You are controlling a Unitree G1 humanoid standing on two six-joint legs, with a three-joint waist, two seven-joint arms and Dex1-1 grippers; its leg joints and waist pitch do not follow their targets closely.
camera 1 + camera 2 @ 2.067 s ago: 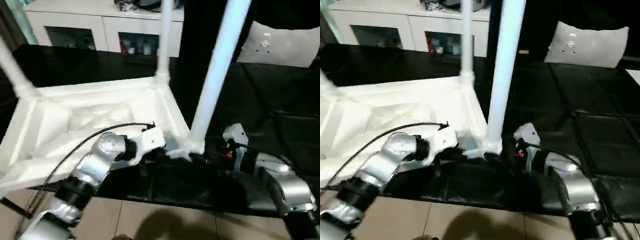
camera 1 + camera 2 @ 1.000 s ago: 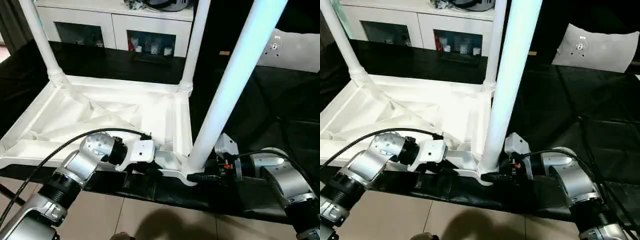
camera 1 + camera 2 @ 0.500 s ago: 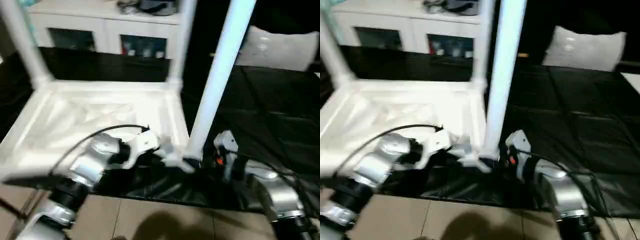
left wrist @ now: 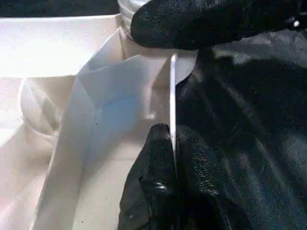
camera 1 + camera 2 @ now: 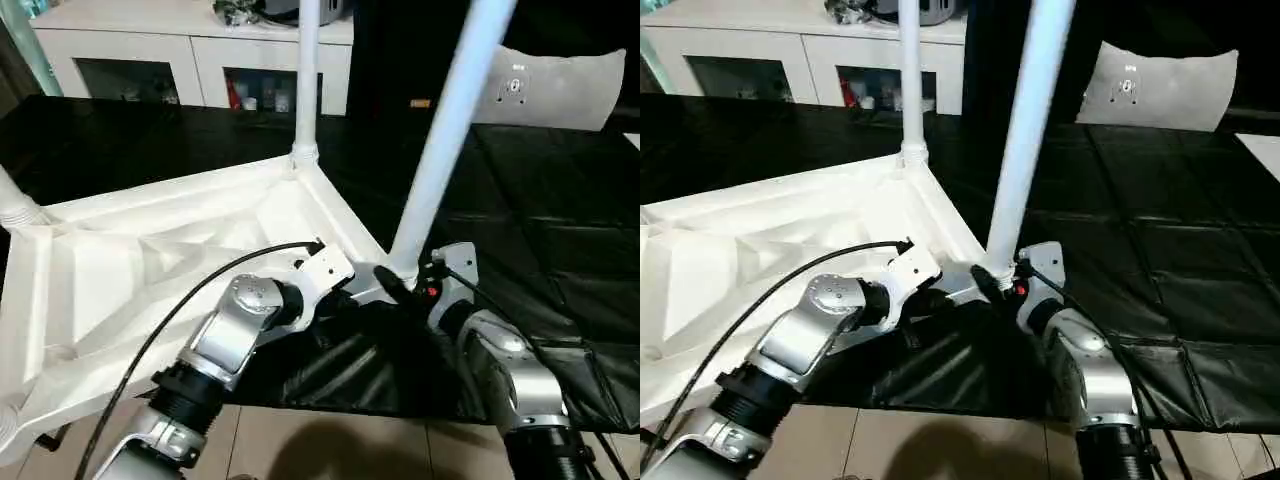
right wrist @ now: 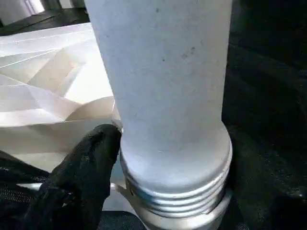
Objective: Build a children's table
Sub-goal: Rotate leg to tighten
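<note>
The left gripper [image 4: 171, 158] is pinched on the thin rim [image 4: 172, 96] of the table top [image 5: 150, 270], one black finger on each face of the edge. Just beyond its tips a finger [image 4: 206, 21] of the right gripper [image 5: 392, 283] crosses the same corner, touching the socket. The right gripper sits against the base of the near leg [image 5: 445, 130]; one finger [image 6: 81, 172] presses the leg's threaded collar [image 6: 177, 191] from the side, and the other cannot be made out, so whether it is clamped or merely resting cannot be told.

The table top lies upside down, ribbed underside up, tilted so that the held corner rides above the black sheet [image 5: 1160, 250]. That corner is well back from the sheet's front edge, with crumpled black material [image 5: 340, 365] bunched beneath both wrists. From the corner the near leg rises steeply, leaning away to the right. Beyond the left gripper, along the rim, a second leg [image 5: 307, 75] stands upright in the far corner socket. A third leg's collar [image 5: 18, 212] shows well out to the left.

To the right of the right gripper the sheet lies flat and bare over a broad stretch. Far beyond stands a white cabinet [image 5: 190, 50] with glazed doors, and right of it a pale cushion [image 5: 555, 85] bearing a small round mark, too small to read. Tan floor [image 5: 330, 450] shows below the sheet's edge.
</note>
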